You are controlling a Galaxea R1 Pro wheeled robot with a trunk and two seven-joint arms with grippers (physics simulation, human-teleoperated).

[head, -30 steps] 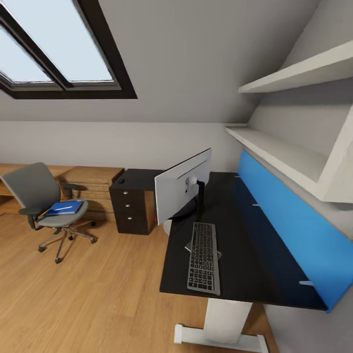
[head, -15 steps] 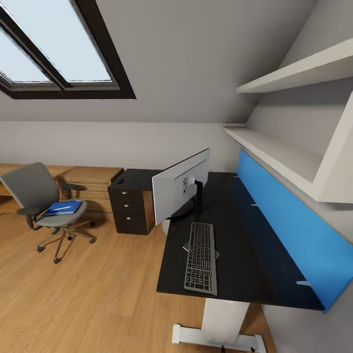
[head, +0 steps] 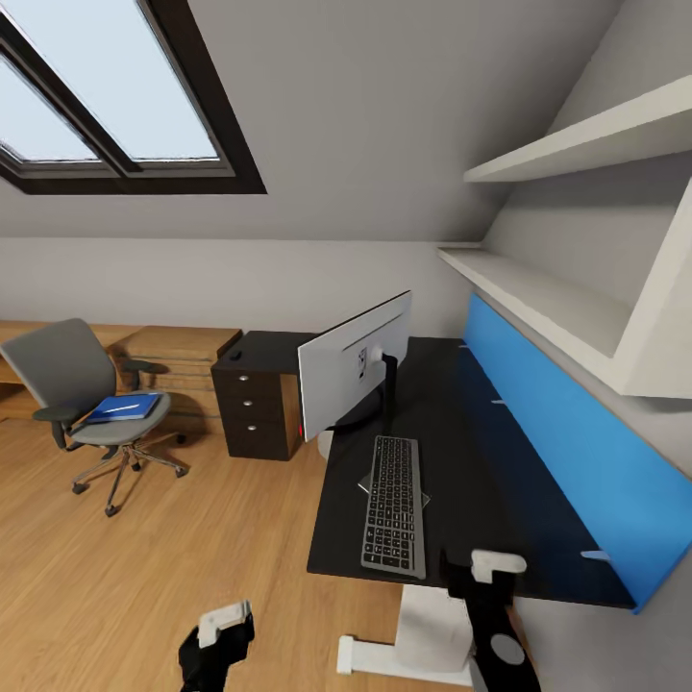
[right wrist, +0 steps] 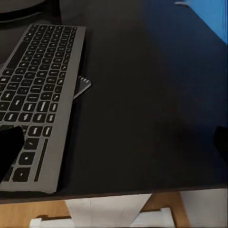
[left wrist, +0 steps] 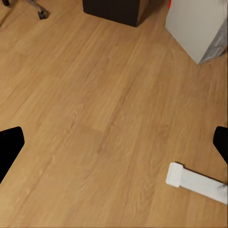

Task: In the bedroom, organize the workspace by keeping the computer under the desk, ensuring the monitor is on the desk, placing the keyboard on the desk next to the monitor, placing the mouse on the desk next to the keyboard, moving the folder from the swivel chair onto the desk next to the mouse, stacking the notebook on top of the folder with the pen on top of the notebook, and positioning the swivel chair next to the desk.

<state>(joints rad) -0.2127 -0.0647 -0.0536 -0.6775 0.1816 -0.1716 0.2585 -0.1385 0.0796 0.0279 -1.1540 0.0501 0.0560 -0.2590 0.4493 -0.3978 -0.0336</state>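
An attic bedroom with a skylight: the glossy black desk [head: 481, 461] stands along the right-hand wall under a bright blue wall panel [head: 567, 452] and white shelves [head: 567, 298]. On the desk, the monitor [head: 351, 365] stands upright on its thin black stand, silver-white back toward the viewer, with the keyboard [head: 395, 505] lying just in front of the stand base, lengthwise toward the near edge. A thin grey pad, apparently the notebook [head: 426, 498], pokes out from beneath the keyboard. The desk's black drawer unit [head: 255, 408] sits at the far end beside a wooden chest of drawers [head: 183, 360].

Well apart from the desk, out on the wooden floor [head: 173, 538], the swivel chair [head: 91, 404] stands with the blue folder [head: 125, 407] lying flat on its seat; a slim white streak on the folder may be the pen, too small to tell.

The left gripper [head: 219, 634] hangs low over the bare floor; in the left wrist view its dark fingertips [left wrist: 9, 147] sit at opposite edges, spread wide with nothing between them, with a light grey box, likely the computer [left wrist: 197, 26], and the desk's white foot [left wrist: 194, 180] beyond. The right gripper [head: 485, 581] hovers at the desk's near edge just beside the keyboard [right wrist: 40, 95]; its fingers [right wrist: 8, 147] likewise stand apart, empty.
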